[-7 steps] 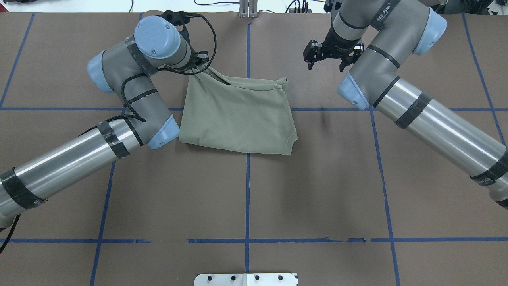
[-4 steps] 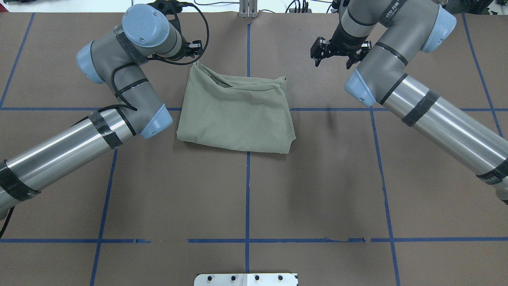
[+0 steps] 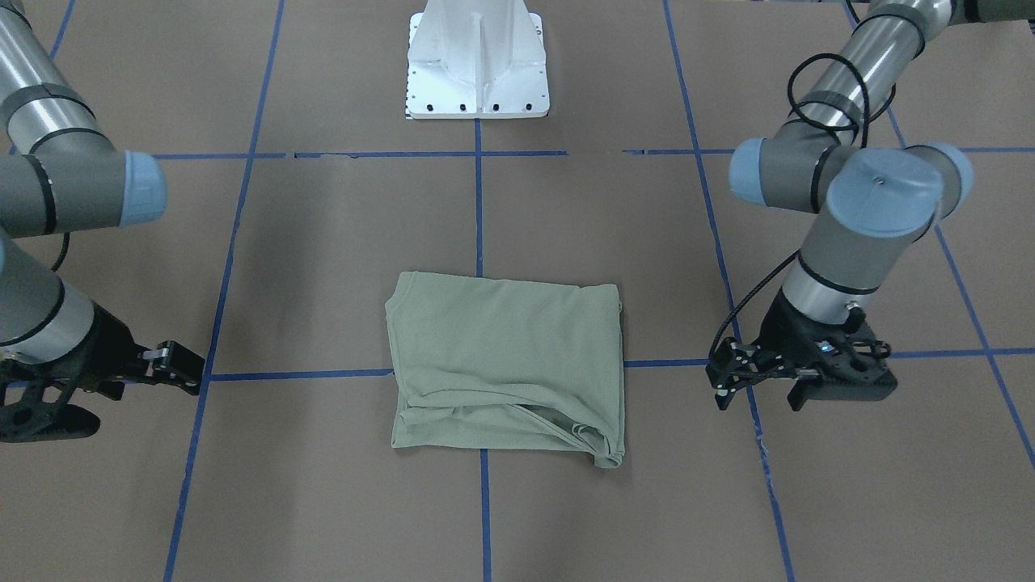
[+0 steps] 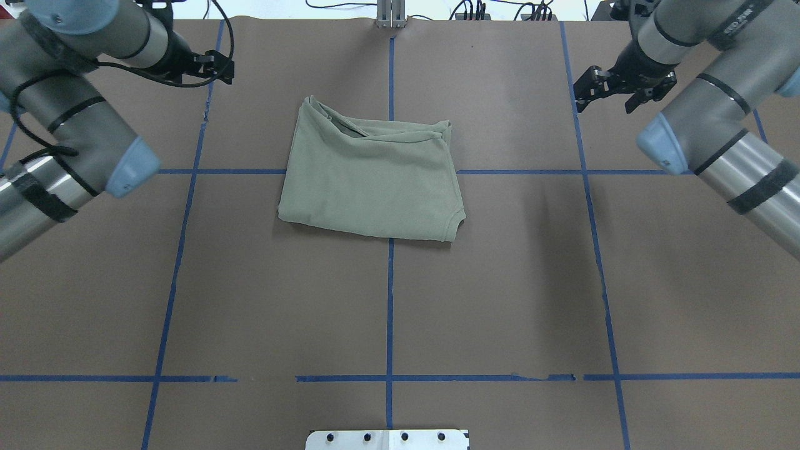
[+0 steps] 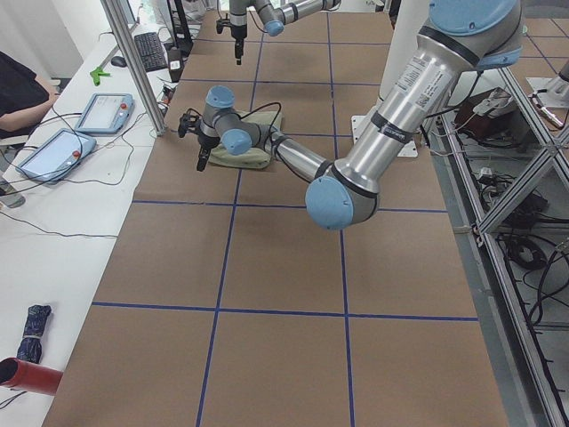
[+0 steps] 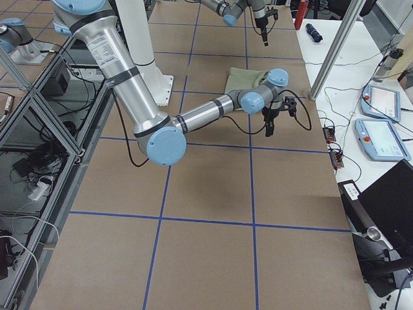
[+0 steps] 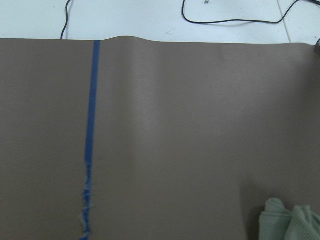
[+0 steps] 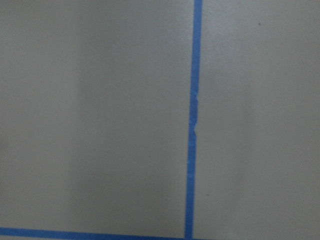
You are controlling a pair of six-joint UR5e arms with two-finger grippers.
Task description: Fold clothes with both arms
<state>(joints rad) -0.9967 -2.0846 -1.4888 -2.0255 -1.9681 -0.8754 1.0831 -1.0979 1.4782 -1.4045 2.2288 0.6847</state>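
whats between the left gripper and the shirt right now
Nothing: only bare brown table cover lies between the left gripper and the shirt. The overhead view shows this plainly; the jaws are open and clear of the cloth.

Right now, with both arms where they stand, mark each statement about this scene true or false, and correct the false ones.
1. The green shirt lies folded on the table, across a blue tape line. True.
2. The left gripper is clamped on a corner of the shirt. False: it is open and empty, off to the shirt's side and not touching it.
3. The right gripper holds nothing. True.
4. The shirt's sleeves are spread flat to both sides. False: no sleeve sticks out, and the shirt is a compact, roughly rectangular bundle.
5. The left wrist view catches a bit of the shirt at its lower edge. True.
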